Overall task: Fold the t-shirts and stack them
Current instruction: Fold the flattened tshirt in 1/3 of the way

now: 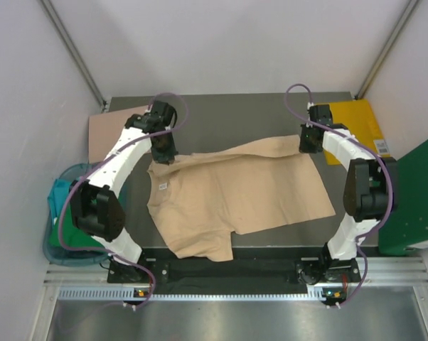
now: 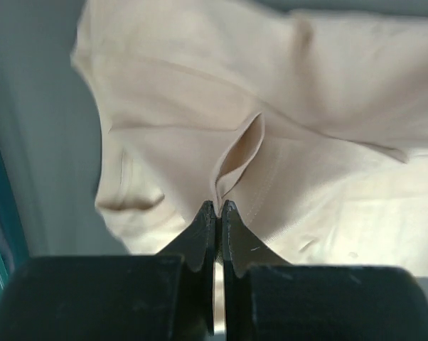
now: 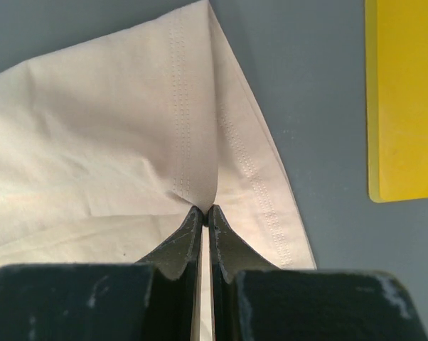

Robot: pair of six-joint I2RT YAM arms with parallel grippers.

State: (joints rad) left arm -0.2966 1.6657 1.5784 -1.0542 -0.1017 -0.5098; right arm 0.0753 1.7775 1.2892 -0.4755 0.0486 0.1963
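The dark grey surface (image 1: pixel 235 114) sits inside pale walls, with the two arms rising from its near edge. A beige t-shirt (image 1: pixel 228 192) is spread across the middle between them. It is rumpled rather than flat, and its near-left part reaches the front edge of the surface.

The left hand (image 1: pixel 164 150) is at the shirt's far-left corner, near the collar. In its wrist view the left hand (image 2: pixel 218 207) is clenched tight on a raised fold of the t-shirt (image 2: pixel 328 92), which puckers up just beyond the fingertips.

The right hand (image 1: pixel 310 145) is at the far-right corner. Seen close up, the right hand (image 3: pixel 204 211) is pinched shut on the t-shirt (image 3: pixel 93 128) beside its stitched hem, and the cloth fans away from the grip.

A yellow sheet (image 1: pixel 360 128) lies flat just beyond the right hand, apart from the shirt. The wrist view shows the same yellow sheet (image 3: pixel 406 99). A pinkish cloth (image 1: pixel 104 138) lies at the far-left edge behind the left arm. A teal tub (image 1: pixel 61 195) stands off the surface to the left.
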